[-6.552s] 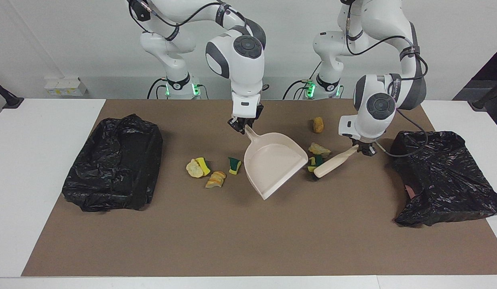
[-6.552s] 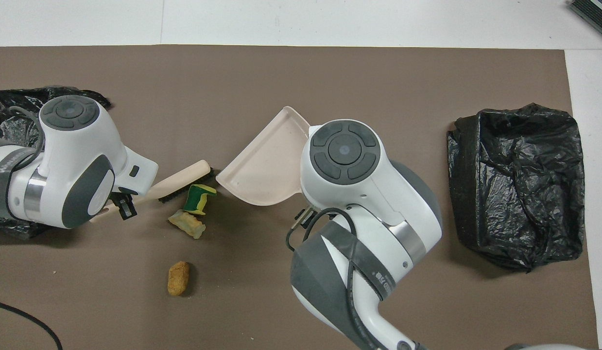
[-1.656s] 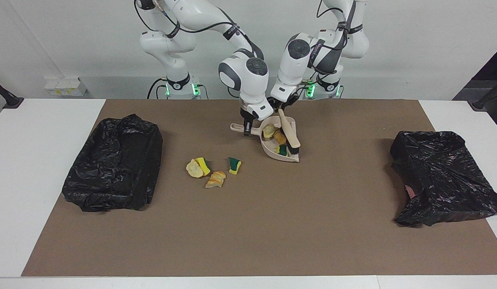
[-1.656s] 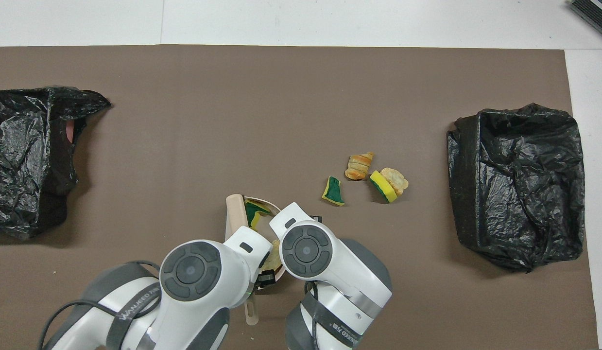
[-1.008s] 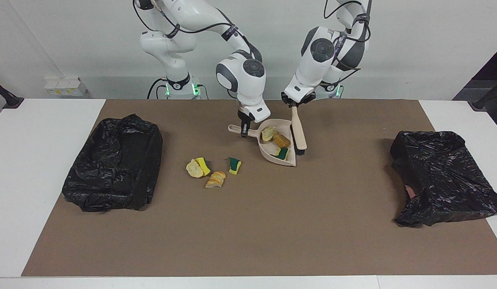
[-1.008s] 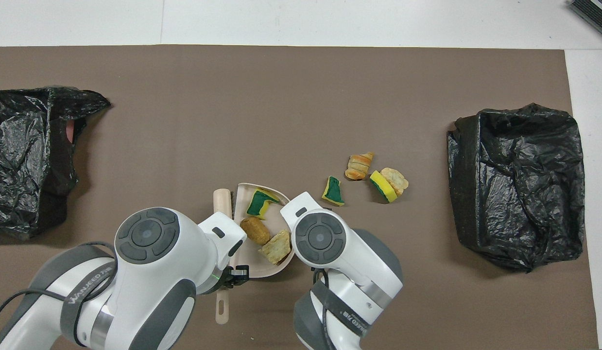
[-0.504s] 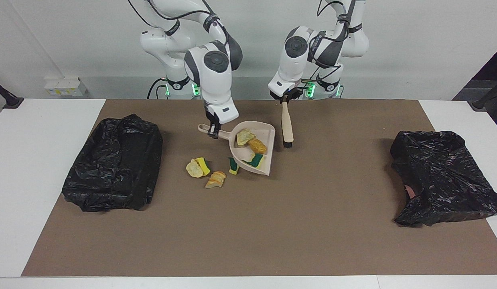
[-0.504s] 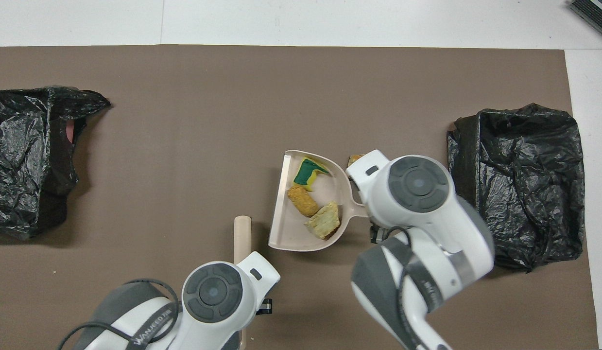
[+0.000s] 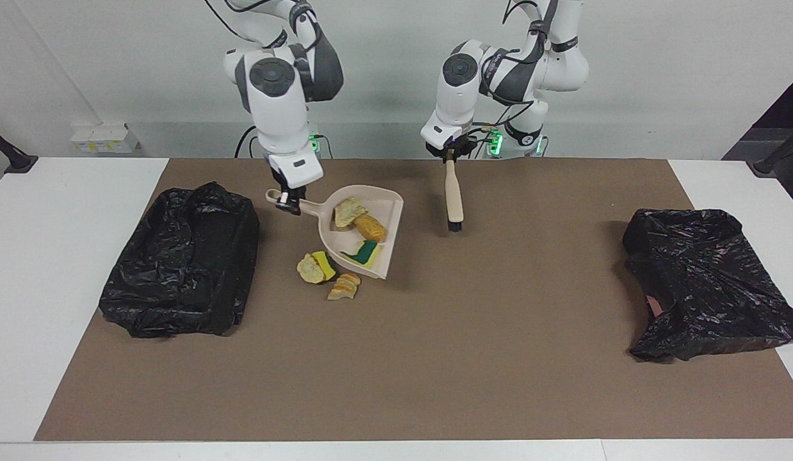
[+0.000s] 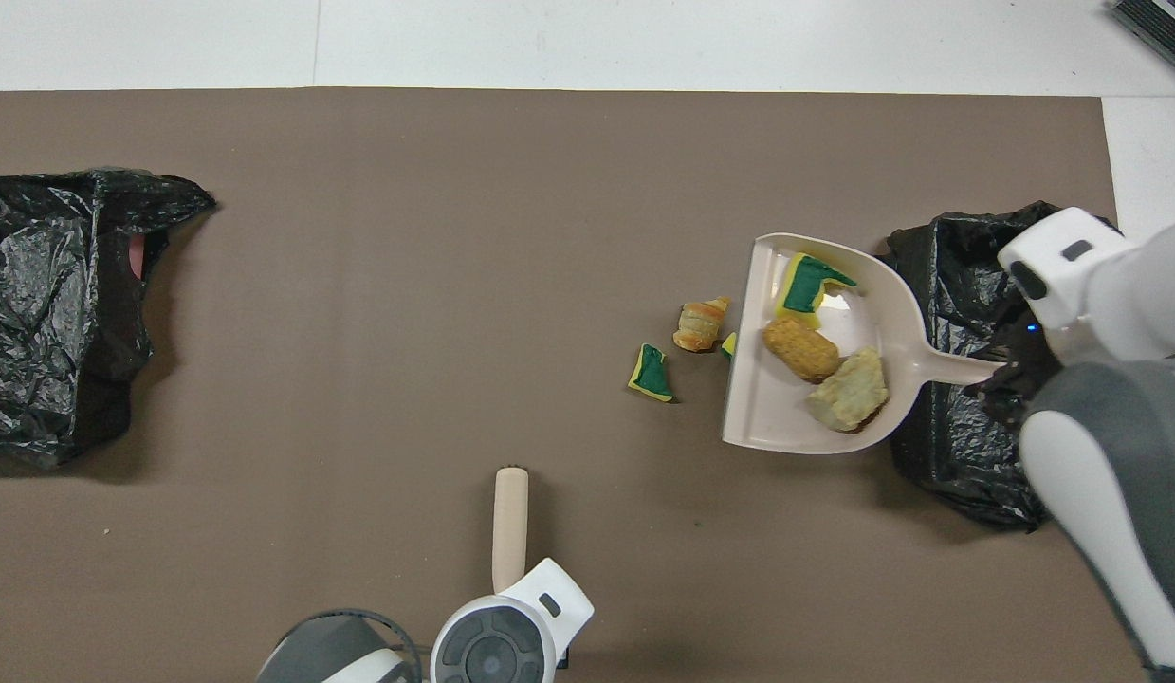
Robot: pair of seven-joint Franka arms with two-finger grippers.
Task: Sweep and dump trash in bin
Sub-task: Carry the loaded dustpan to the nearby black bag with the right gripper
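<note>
The trash [image 9: 360, 227]: you have three scraps lying in the dustpan [image 9: 383, 211], and four more on the brown mat [image 9: 434, 358], three beside or under the pan's open edge [image 9: 319, 267], one green piece [image 10: 651, 372] a little apart. Your right gripper [image 9: 287, 202] is clamped on the dustpan's handle and carries it raised over the mat, beside the bin [image 9: 178, 275] at the right arm's end. Your left gripper [image 9: 448, 153] is closed on the brush [image 9: 454, 198], which hangs bristles down over the mat. A second bin [image 9: 710, 282] sits at the left arm's end. No writing can be read in either view.
</note>
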